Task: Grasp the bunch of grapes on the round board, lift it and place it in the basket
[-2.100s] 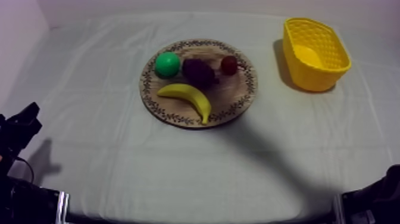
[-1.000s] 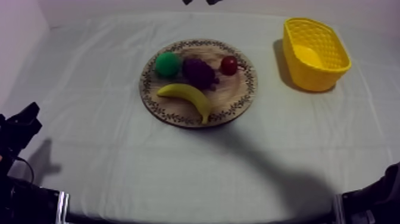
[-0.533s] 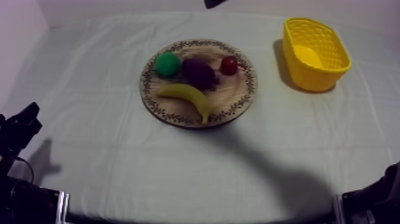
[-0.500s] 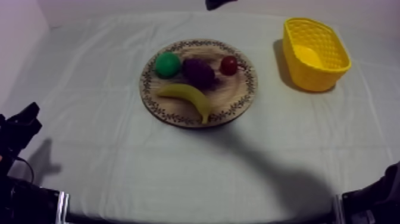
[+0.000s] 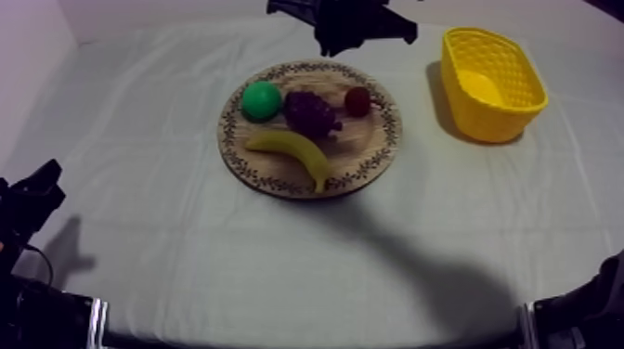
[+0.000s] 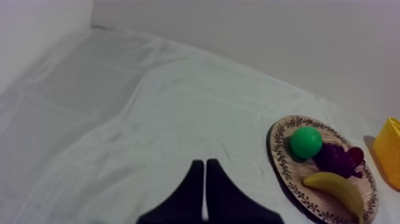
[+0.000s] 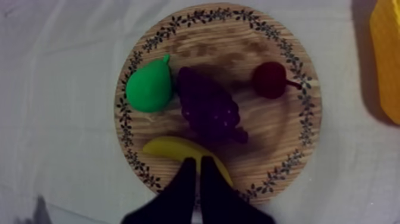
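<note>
My right arm (image 5: 357,23) has come in over the table's far edge, now a large dark shape beyond the board (image 5: 371,148); the fruit has not shifted. My right gripper (image 7: 197,179) is clenched on nothing, its fingers a narrow wedge, above the board. The grapes (image 5: 311,111) lie on the board between pear (image 5: 261,99) and small red fruit (image 5: 357,100), just beside the pear. The basket (image 5: 492,84) stands on the cloth (image 5: 186,251), well apart from the board. My left gripper (image 6: 204,184) is clenched, empty, over bare cloth.
</note>
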Controlling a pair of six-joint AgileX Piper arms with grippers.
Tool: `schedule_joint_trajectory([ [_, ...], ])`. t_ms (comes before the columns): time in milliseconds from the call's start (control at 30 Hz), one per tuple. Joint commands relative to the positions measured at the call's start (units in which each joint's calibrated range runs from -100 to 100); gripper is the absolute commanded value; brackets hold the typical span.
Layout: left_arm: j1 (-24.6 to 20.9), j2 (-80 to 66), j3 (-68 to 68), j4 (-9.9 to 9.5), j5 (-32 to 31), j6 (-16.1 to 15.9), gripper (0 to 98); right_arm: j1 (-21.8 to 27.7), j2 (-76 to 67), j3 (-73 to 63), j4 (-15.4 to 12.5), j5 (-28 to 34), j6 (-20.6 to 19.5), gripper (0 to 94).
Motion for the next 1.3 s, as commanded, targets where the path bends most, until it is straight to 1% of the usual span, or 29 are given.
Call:
schedule_joint_trajectory([
  [0, 0.0, 0.0, 0.0, 0.01, 0.0, 0.0, 0.1, -0.1, 0.0, -0.2, 0.0, 0.0, 0.3, 1.6],
  [67, 0.0, 0.0, 0.0, 0.01, 0.0, 0.0, 0.1, -0.2, 0.0, -0.4, 0.0, -0.1, 0.6, 2.8],
  [200, 0.0, 0.0, 0.0, 0.01, 0.0, 0.0, 0.1, -0.2, 0.0, -0.5, -0.3, -0.3, 1.1, 14.1],
  [233, 0.0, 0.0, 0.0, 0.01, 0.0, 0.0, 0.1, -0.2, 0.0, -0.4, -0.4, -0.5, 1.3, 19.1],
  [333, 0.0, 0.0, 0.0, 0.01, 0.0, 0.0, 0.1, -0.3, 0.0, 0.5, -0.9, -1.3, 1.8, 42.4],
  [400, 0.0, 0.0, 0.0, 0.01, 0.0, 0.0, 0.1, -0.5, 0.1, 1.2, -1.2, -1.9, 2.2, 54.9],
  [467, 0.0, 0.0, 0.0, 0.01, 0.0, 0.0, 0.1, -0.6, 0.3, 1.7, -1.1, -2.4, 2.3, 63.5],
  [567, 0.0, 0.0, 0.0, 0.01, 0.0, 0.0, 0.1, -0.8, 0.5, 1.9, -0.8, -2.9, 2.4, 71.3],
  [667, 0.0, 0.0, 0.0, 0.01, 0.0, 0.0, 0.1, -0.9, 0.8, 1.7, -0.5, -3.1, 2.5, 75.1],
  [767, 0.0, 0.0, 0.0, 0.01, 0.0, 0.0, 0.1, -0.9, 1.1, 1.5, -0.3, -3.3, 2.8, 76.7],
  [1033, 0.0, 0.0, 0.0, 0.01, 0.0, 0.0, 0.1, -0.1, 2.7, 1.9, -0.3, -6.0, 3.6, 76.8],
  [1267, 0.0, 0.0, 0.0, 0.01, 0.0, 0.0, 0.1, 1.0, 6.8, 3.2, -0.5, -10.2, 4.4, 75.8],
])
